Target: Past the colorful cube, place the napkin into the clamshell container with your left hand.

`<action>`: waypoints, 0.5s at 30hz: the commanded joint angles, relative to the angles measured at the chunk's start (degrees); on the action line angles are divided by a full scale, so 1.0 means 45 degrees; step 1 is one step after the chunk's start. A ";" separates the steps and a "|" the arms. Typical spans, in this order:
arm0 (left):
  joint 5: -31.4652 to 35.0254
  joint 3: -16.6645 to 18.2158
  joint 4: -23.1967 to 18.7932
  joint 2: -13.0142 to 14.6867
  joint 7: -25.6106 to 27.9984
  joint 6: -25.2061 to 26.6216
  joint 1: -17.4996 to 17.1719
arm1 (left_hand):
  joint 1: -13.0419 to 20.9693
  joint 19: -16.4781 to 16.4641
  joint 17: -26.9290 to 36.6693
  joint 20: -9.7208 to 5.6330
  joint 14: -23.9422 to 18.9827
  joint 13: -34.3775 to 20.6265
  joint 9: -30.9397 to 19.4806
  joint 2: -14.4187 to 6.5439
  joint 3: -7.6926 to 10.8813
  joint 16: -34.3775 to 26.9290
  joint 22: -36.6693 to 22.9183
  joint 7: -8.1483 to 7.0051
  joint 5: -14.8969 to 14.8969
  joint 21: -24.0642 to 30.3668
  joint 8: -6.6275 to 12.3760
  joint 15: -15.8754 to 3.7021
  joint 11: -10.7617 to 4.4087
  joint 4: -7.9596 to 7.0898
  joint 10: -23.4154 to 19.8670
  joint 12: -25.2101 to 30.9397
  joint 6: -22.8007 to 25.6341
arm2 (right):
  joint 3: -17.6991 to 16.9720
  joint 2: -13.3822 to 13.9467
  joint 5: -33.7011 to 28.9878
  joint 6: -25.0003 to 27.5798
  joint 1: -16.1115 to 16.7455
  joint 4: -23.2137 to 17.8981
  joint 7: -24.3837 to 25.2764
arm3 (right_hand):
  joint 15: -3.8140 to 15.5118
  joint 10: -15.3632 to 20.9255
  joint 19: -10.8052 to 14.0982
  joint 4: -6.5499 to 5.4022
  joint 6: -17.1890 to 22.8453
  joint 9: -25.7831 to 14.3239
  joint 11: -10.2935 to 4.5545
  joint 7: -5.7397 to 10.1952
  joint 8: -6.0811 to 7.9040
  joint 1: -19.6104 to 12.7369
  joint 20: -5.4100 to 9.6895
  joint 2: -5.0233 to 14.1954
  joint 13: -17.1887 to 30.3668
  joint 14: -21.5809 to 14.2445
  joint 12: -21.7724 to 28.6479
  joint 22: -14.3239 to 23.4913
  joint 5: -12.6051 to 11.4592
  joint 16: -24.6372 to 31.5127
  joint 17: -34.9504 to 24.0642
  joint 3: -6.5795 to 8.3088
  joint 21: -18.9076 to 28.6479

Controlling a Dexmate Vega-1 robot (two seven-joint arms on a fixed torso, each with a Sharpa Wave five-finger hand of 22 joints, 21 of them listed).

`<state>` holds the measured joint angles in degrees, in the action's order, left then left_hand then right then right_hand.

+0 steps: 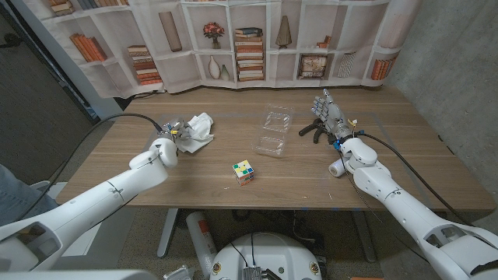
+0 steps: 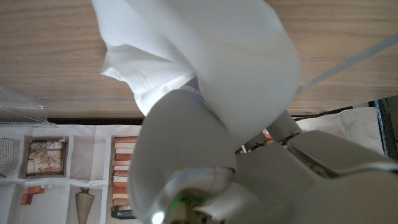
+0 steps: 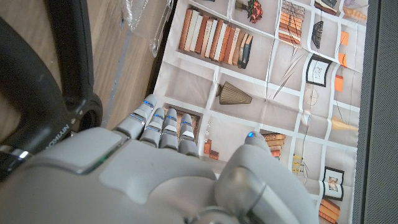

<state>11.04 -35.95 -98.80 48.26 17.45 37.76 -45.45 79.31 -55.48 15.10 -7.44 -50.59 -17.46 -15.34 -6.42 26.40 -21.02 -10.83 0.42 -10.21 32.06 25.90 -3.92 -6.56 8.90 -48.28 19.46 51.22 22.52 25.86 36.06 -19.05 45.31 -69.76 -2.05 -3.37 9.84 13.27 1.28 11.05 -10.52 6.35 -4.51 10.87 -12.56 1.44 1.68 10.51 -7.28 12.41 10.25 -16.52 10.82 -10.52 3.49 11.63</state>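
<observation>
The wooden desk [image 1: 156, 175] runs from the printed bookshelf backdrop [image 1: 233, 47] at its far edge to the near edge where both arms come in. The left arm [image 1: 101, 198] crosses the near left corner and ends at the left hand [image 1: 170, 138], which grips the white napkin [image 1: 198, 131] toward the left part of the desk; the crumpled cloth bunches out of the hand on the side facing the middle, and in the left wrist view the napkin [image 2: 205, 68] drapes over the hand's fingers [image 2: 180, 149], with the wood just beyond it. The right arm [image 1: 397, 198] comes from the near right corner to the right hand [image 1: 327, 117], which stands upright toward the far right of the desk with its fingers extended side by side, holding nothing; the right wrist view shows the same fingers [image 3: 161, 124] lined up against the backdrop. The clear clamshell container [image 1: 272, 132] lies open near the middle of the desk, toward the far edge, between the two hands and apart from the napkin. The colorful cube [image 1: 243, 173] sits nearer the near edge, just in front of the container and well apart from both hands.
</observation>
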 commanded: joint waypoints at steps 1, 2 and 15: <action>0.0040 0.0258 -0.0194 0.0118 0.0288 -0.0373 -0.0081 | 0.0133 0.0014 0.1017 -0.0054 -0.0695 -0.0077 -0.0028 -0.0104 0.0031 -0.0205 -0.0025 -0.0022 -0.0050 0.0079 0.0086 -0.1615 -0.0002 -0.0131 -0.0085 0.0022 0.0115 | -0.0031 -0.0051 -0.0042 -0.0159 0.0009 0.0059 0.0114 | 0.0035 0.0084 0.0080 -0.0018 0.0126 -0.0065 -0.0027 0.0006 0.0097 0.0013 -0.0022 0.0084 0.0073 -0.0139 0.0032 0.0070 0.0013 0.0033 -0.0032 -0.0066 0.0019; 0.0058 0.0260 -0.0206 0.0125 0.0292 -0.0374 -0.0079 | 0.0132 0.0017 0.1026 -0.0062 -0.0697 -0.0085 -0.0031 -0.0104 0.0029 -0.0204 -0.0026 -0.0016 -0.0049 0.0088 0.0087 -0.1625 -0.0010 -0.0132 -0.0096 0.0024 0.0109 | -0.0035 -0.0051 -0.0036 -0.0152 0.0012 0.0054 0.0118 | 0.0045 0.0089 0.0078 -0.0017 0.0134 -0.0065 -0.0019 0.0000 0.0100 0.0012 -0.0019 0.0086 0.0073 -0.0138 0.0033 0.0070 0.0014 0.0033 -0.0032 -0.0066 0.0018; 0.0201 0.0264 -0.0260 0.0139 0.0231 -0.0350 -0.0010 | 0.0063 0.0003 0.1138 -0.0100 -0.0799 -0.0192 0.0002 -0.0072 -0.0017 -0.0206 -0.0031 -0.0011 -0.0032 0.0235 0.0120 -0.1638 -0.0027 -0.0168 -0.0143 -0.0004 0.0189 | -0.0045 -0.0106 0.0019 -0.0204 -0.0057 0.0231 0.0024 | 0.0041 0.0103 0.0090 -0.0011 0.0140 -0.0065 -0.0008 0.0004 0.0100 0.0007 -0.0018 0.0101 0.0073 -0.0160 0.0034 0.0071 0.0025 0.0034 -0.0033 -0.0071 0.0018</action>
<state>11.32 -35.07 -99.53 48.68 18.43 36.36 -45.68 79.78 -55.60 15.10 -7.55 -50.62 -17.97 -15.20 -6.26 26.31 -21.68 -10.91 0.19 -10.25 32.54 25.90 -3.90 -6.73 8.51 -48.45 19.45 51.41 22.42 25.61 35.95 -19.65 45.34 -69.38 -1.70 -3.06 9.83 13.26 1.27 11.05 -10.52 6.36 -4.51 10.87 -12.55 1.44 1.68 10.51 -7.59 12.41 10.25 -16.53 10.82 -10.52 3.49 11.63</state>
